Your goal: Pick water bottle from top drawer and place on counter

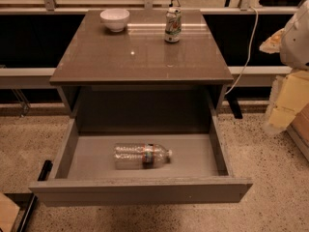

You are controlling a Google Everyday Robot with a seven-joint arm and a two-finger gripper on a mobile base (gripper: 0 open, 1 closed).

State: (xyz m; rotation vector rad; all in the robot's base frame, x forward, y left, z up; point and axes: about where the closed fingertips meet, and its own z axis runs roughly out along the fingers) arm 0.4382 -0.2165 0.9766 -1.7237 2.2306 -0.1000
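The water bottle (141, 156) lies on its side in the open top drawer (140, 190), cap to the right, near the middle of the drawer floor. The counter (140, 52) is the glossy grey-brown cabinet top above the drawer. My arm shows as white and pale shapes at the right edge. My gripper (282, 108) hangs there, beside the cabinet's right side, well right of the bottle and above floor level. It holds nothing that I can see.
A white bowl (115, 19) stands at the counter's back left and a printed soda can (173, 25) at the back right. A white cable (246, 47) hangs behind the cabinet's right side. A dark bar (36, 192) lies on the speckled floor at the left.
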